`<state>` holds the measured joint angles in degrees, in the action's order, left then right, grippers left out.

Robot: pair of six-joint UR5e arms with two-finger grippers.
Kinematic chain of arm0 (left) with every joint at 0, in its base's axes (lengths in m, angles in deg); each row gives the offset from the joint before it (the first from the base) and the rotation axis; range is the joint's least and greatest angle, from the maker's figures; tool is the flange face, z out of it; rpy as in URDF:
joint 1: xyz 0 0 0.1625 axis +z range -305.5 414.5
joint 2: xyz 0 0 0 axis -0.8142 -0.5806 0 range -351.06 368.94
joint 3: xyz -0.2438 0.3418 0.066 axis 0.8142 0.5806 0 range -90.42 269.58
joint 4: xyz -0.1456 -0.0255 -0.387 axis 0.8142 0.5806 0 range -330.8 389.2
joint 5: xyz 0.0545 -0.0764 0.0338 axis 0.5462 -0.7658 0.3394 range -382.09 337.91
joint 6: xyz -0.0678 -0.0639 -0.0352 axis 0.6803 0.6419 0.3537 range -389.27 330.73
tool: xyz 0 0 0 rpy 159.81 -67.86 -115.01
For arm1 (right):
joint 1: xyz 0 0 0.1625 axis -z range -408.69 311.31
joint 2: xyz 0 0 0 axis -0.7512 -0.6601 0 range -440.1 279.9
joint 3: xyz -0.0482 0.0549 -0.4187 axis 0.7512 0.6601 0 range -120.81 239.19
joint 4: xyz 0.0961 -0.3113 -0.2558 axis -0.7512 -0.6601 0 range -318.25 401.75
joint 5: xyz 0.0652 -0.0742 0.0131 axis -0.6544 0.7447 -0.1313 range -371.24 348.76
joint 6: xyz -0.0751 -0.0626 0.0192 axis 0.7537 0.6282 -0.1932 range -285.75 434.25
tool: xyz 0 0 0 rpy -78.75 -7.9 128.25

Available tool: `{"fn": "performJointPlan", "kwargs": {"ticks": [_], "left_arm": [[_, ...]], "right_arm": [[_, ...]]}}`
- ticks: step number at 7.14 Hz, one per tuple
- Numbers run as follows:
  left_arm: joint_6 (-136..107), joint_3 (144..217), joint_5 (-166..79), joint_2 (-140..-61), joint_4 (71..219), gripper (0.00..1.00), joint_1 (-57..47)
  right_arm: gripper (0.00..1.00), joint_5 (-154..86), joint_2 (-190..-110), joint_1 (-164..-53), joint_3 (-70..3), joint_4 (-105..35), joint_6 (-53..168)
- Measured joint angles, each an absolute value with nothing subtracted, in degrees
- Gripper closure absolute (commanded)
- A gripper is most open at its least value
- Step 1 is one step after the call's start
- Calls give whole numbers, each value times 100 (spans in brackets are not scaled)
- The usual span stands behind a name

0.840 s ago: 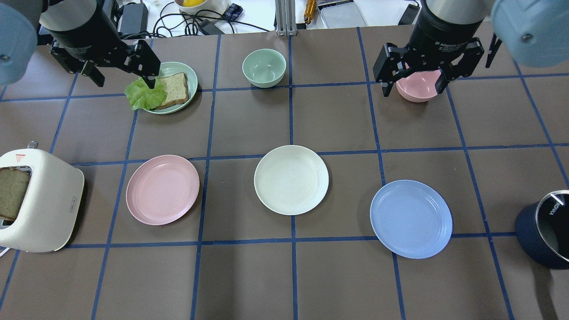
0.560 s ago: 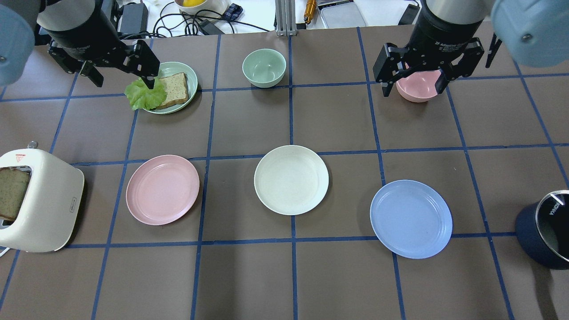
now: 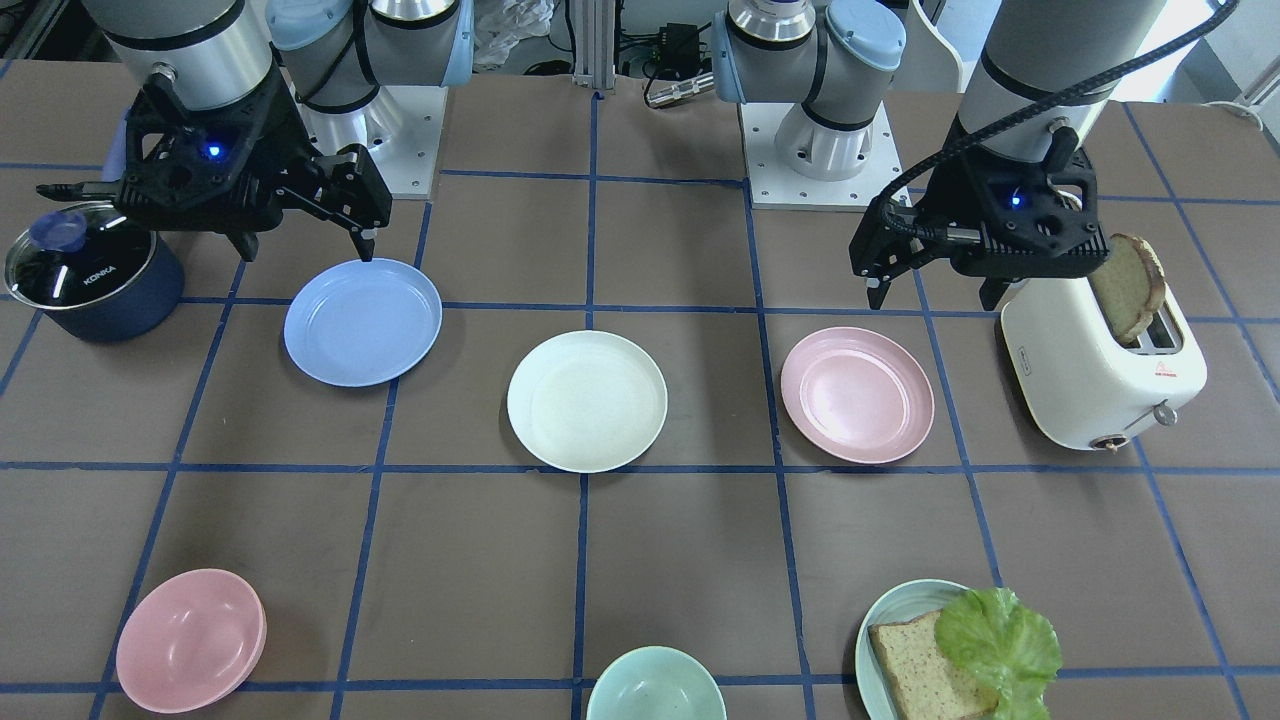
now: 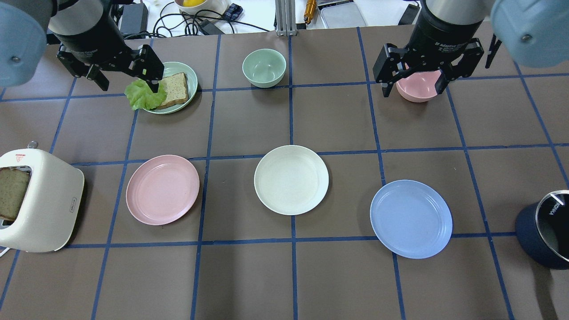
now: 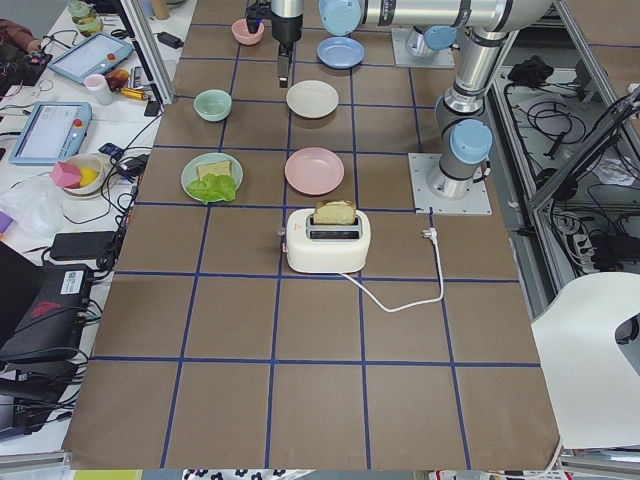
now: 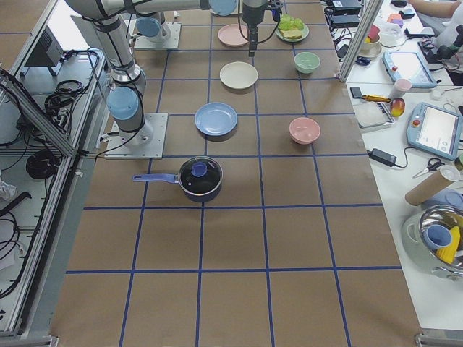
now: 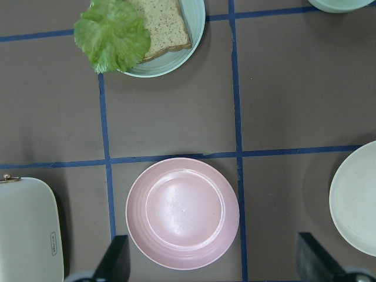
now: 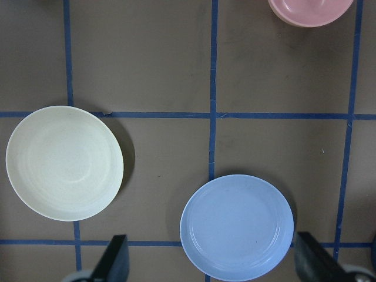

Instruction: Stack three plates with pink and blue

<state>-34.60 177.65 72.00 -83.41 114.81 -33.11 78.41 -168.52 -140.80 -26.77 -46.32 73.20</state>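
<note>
Three plates lie apart in a row on the brown table. The pink plate (image 4: 162, 190) is on the left, the cream-white plate (image 4: 291, 179) in the middle and the blue plate (image 4: 411, 218) on the right. My left gripper (image 4: 126, 81) is open and empty, high above the table. Its wrist view shows the pink plate (image 7: 182, 212) below it. My right gripper (image 4: 413, 87) is open and empty, also high. Its wrist view shows the blue plate (image 8: 237, 227) below it and the cream-white plate (image 8: 64, 163) to the side.
A white toaster (image 4: 38, 200) with bread stands at the left edge. A navy pot (image 4: 544, 235) stands at the right edge. At the far side are a green plate (image 4: 180, 75) with bread and lettuce, a green bowl (image 4: 264, 67) and a pink bowl (image 4: 418, 86).
My left gripper has shifted slightly to the right and turned a little. The right gripper and the plates have not moved.
</note>
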Motion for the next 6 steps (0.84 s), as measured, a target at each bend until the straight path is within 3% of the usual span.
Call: {"fn": "performJointPlan", "kwargs": {"ticks": [4,6], "left_arm": [[-3385,19815,7144,-8245,9339,0,-3314],[-2718,20372,7044,-8383,8937,0,-3349]], "right_arm": [[0,7841,-16852,-14080,-2675,-4631,7320],[0,7839,-16852,-14080,-2675,-4628,7320]]}}
